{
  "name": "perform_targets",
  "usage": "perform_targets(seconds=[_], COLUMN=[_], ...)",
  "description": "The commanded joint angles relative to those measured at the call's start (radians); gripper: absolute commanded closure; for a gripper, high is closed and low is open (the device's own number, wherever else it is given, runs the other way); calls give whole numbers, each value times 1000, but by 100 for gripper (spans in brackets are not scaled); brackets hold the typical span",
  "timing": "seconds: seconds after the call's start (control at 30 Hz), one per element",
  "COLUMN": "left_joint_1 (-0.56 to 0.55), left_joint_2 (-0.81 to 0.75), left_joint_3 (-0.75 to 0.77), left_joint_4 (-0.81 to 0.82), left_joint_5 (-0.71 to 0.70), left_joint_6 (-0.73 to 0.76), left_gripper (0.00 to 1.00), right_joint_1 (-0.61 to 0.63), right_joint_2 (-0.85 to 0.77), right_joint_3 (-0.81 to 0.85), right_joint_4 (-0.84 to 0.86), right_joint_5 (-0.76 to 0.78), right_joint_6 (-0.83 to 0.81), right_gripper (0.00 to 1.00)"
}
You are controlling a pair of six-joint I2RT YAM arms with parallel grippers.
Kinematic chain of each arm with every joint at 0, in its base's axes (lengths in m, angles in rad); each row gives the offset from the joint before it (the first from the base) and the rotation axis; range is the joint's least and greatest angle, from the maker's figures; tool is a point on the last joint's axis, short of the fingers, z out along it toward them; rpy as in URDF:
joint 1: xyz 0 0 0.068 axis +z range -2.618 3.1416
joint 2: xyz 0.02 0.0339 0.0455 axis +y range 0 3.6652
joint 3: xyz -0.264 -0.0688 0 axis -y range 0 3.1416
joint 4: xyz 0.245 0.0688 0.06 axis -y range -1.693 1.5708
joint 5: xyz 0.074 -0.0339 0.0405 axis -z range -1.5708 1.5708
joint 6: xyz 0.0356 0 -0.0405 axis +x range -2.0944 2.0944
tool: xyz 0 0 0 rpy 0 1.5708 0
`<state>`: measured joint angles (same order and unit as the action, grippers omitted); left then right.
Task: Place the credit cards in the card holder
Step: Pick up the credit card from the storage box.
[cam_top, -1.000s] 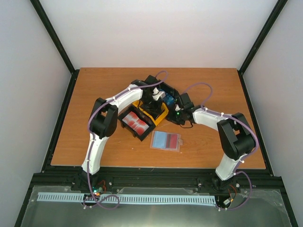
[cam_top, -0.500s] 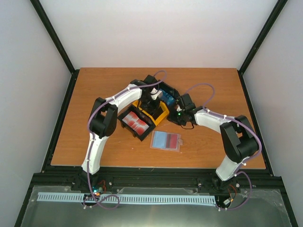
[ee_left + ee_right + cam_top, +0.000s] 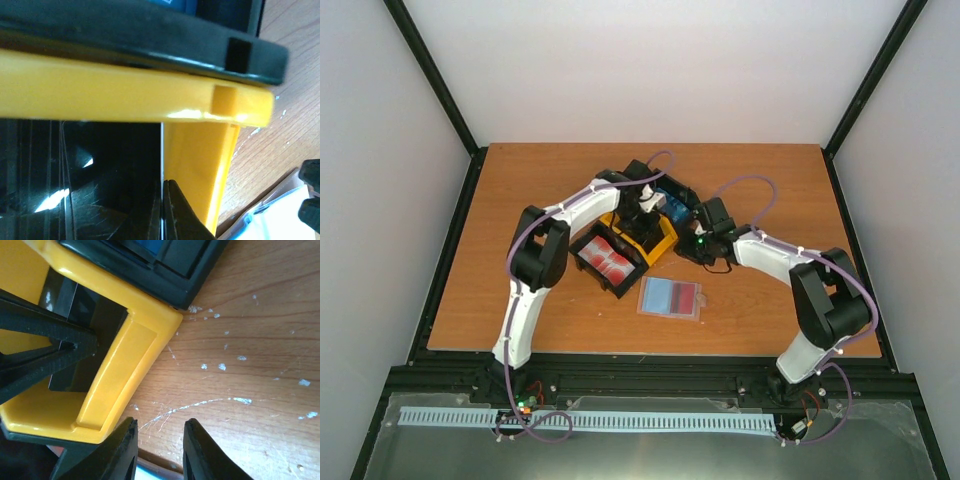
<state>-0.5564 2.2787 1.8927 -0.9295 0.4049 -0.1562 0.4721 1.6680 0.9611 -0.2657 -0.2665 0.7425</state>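
L→R: front black bin (image 3: 630, 285) on table (image 3: 520, 200) holds red-white cards (image 3: 607, 260) laid flat; print too small to read. Next is the yellow bin (image 3: 125, 95), w/ the L arm down into it. left gripper (image 3: 162, 200) jaws together, clamped on the thin edge of a dark card (image 3: 95, 320) standing in that bin; its wrist view gives the card's pale edge line, between dark glare and the yellow bin's wall. Rear black bin (image 3: 190, 275) sits against the yellow one, w/ blue cards (image 3: 676, 208) mostly cut off. card holder (image 3: 672, 297) lies flat on the table just in front of the bins, apart from both grippers; blue + red show thru it. right gripper (image 3: 159, 440) fingers apart, nothing betw them, low over bare wood beside the yellow bin's corner.
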Motion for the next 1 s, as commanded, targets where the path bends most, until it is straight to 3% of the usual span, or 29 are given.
perform_targets(seconds=[0.0,0.13,0.4,0.53,0.7,0.8,0.97], left_joint_1=[-2,-2,-2,-2,-2,-2,-5], left_joint_2=[-122,-230,-457,-616,-792,-844,-887], left_joint_3=[5,-9,-138,-263,-495,-595,-660], left_joint_4=[48,47,123,316,663,827,939], left_joint_5=[-52,-83,41,211,426,524,570], left_joint_6=[39,30,-53,-166,-423,-581,-692], left_gripper=[99,99,99,99,99,99,99], right_joint_1=[2,2,-1,-1,-2,-2,-1], right_joint_2=[-78,-152,-392,-525,-683,-726,-753], right_joint_3=[18,23,-46,-102,-178,-165,-145], right_joint_4=[-31,-33,125,223,366,340,296], right_joint_5=[29,35,-55,-151,-235,-259,-290], right_joint_6=[-17,-44,-90,-34,74,125,172], right_gripper=[74,73,61,51,38,38,39])
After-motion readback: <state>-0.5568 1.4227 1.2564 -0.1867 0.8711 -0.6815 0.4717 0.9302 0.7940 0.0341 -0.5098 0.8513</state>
